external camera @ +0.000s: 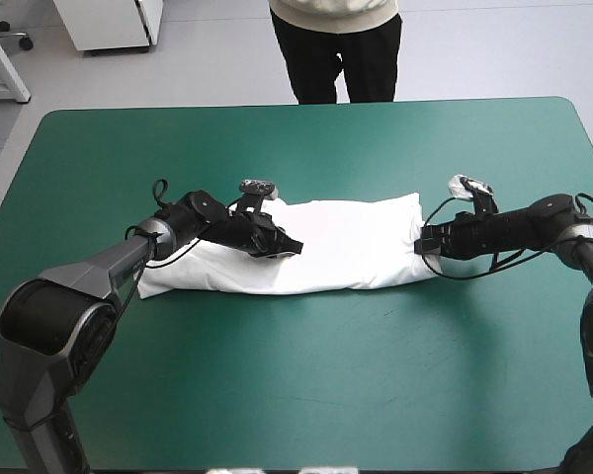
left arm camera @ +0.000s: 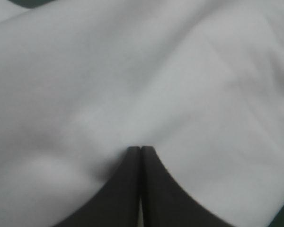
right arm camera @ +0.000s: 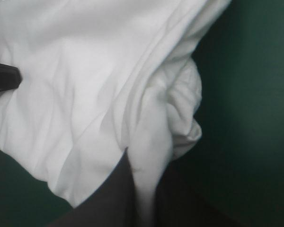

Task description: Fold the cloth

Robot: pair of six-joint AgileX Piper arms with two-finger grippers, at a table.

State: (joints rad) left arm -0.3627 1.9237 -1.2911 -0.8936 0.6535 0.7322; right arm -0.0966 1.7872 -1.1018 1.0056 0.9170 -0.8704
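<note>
Now: white T-shirt [external camera: 346, 247] folded into a long band, one gripper at each end.
Left gripper [external camera: 285, 246] lies on the band's left part with its black fingers [left arm camera: 123, 189] pressed together to a point, tips against smooth fabric that fills everything ahead. The band is softly creased, with bunched layers at the far end. Right gripper [external camera: 422, 240] is nearly closed, pinching a fold of that bunched edge between its fingers. Teal-green cover [external camera: 306, 375] beside it.

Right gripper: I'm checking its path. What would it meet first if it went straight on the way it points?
The T-shirt: the right gripper is shut on its end, and the rest of the white bundle lies directly ahead.
</note>
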